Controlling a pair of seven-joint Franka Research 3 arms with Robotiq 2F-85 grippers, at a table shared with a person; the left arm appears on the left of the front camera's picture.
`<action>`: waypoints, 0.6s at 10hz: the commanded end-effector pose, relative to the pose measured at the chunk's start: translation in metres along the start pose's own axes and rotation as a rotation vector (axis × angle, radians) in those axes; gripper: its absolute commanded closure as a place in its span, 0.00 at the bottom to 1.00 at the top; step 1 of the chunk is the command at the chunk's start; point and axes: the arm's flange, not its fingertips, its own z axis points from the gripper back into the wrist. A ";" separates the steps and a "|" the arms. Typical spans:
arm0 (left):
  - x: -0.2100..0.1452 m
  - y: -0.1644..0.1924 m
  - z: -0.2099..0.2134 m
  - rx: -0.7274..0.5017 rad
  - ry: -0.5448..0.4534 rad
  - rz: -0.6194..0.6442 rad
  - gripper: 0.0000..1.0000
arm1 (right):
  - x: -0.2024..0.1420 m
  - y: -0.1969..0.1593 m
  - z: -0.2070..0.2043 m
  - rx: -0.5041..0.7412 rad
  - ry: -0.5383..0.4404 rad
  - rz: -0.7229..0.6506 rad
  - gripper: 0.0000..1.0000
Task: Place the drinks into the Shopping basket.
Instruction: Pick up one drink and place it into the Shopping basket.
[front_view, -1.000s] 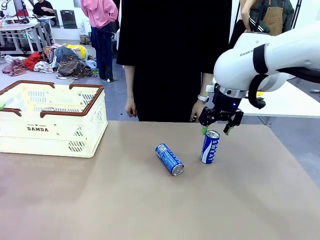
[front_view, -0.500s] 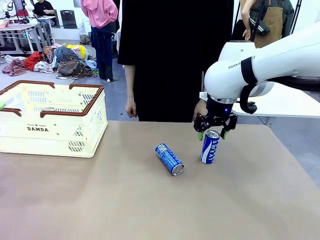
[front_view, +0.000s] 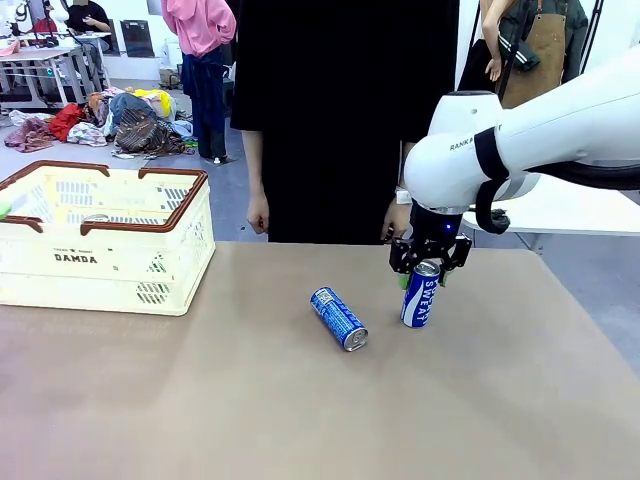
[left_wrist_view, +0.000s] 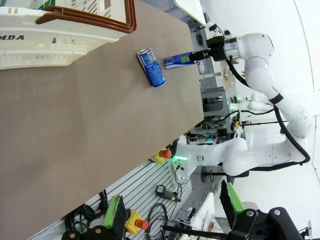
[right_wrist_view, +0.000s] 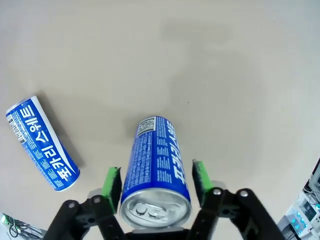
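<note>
Right hand (front_view: 425, 271) sat half-closed around the upright can's (front_view: 420, 298) top, contact unclear; left hand (left_wrist_view: 175, 205) was wide open, empty. High pinch could slip, toppling can.

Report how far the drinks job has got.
Done: nothing certain; what is inside the Shopping basket is unclear. In hand: the right gripper has its jaws either side of the upright blue can, which stands on the table; a firm grip is not clear. Left: that can and the lying blue can both need to reach the basket.
</note>
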 end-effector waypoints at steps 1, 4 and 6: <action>-0.002 -0.003 0.001 -0.009 -0.003 0.013 0.00 | 0.004 0.007 0.001 -0.040 0.002 -0.020 1.00; -0.002 -0.003 0.001 -0.009 -0.003 0.013 0.00 | 0.004 0.009 0.001 -0.040 0.019 -0.011 1.00; -0.002 -0.003 0.001 -0.009 -0.003 0.013 0.00 | 0.002 0.013 0.017 -0.048 0.024 -0.009 1.00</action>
